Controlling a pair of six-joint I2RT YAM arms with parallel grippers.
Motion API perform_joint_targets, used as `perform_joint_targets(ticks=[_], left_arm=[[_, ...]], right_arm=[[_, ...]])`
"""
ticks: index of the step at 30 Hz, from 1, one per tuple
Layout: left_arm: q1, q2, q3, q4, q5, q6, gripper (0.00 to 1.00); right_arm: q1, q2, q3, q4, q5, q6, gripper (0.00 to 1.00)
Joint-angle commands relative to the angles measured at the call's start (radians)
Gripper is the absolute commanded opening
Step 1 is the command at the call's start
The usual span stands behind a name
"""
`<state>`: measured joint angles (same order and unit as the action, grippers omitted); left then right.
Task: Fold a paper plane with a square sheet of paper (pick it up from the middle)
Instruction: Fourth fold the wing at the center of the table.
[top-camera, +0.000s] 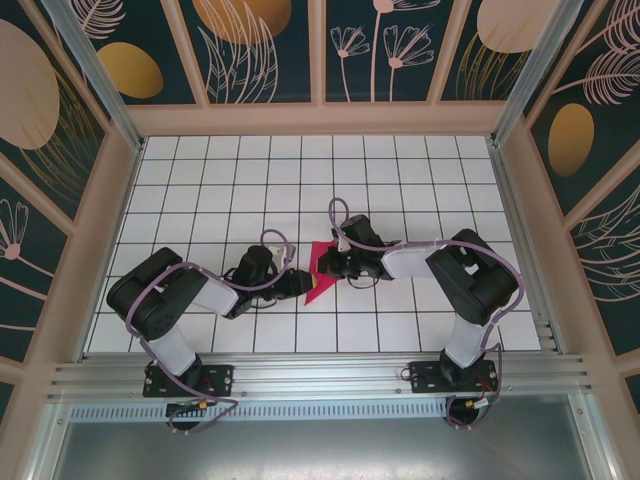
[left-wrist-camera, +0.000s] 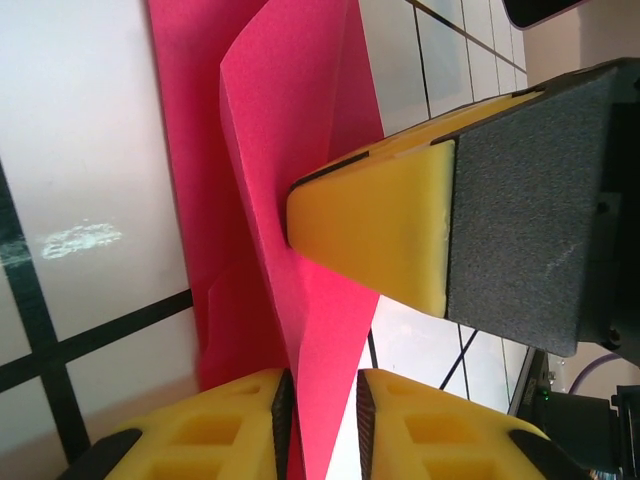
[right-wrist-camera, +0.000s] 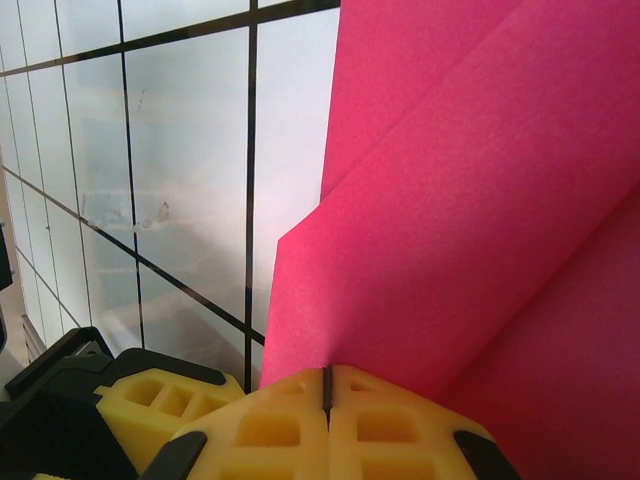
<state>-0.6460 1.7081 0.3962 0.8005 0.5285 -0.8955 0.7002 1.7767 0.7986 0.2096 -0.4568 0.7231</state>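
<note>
The right gripper (right-wrist-camera: 326, 395) sits closest to its wrist camera. Its yellow fingers (right-wrist-camera: 375, 395) are pressed flat together, pinching a raised fold of the sheet of paper (right-wrist-camera: 470, 200). The paper climbs from the seam between them in two overlapping magenta layers. The left gripper (left-wrist-camera: 322, 425) has its jaws a little apart, and a standing flap of the paper passes down between them. In the left wrist view, one yellow fingertip of the right gripper meets that flap from the side. The paper rests on the white tiled tabletop (top-camera: 250, 180) between the two grippers. It is about midway between the left and right edges and nearer the near edge than the far one.
</note>
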Motion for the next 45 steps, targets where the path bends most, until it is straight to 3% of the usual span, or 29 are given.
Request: perform_joint_targets(ticks=[1, 14, 25, 45], left_arm=[[0.020, 0.012, 0.019, -0.076, -0.060, 0.025, 0.27], [0.024, -0.019, 0.053, -0.109, -0.078, 0.039, 0.27], [0.024, -0.012, 0.079, -0.159, -0.106, 0.060, 0.07], [0.023, 0.035, 0.012, -0.046, -0.041, 0.023, 0.04]], right_arm=[[0.005, 0.001, 0.030, -0.017, 0.023, 0.002, 0.01], [0.005, -0.006, 0.031, -0.025, 0.026, 0.000, 0.01], [0.005, -0.010, 0.031, -0.026, 0.024, -0.002, 0.01], [0.053, -0.155, -0.034, -0.041, 0.016, 0.043, 0.02]])
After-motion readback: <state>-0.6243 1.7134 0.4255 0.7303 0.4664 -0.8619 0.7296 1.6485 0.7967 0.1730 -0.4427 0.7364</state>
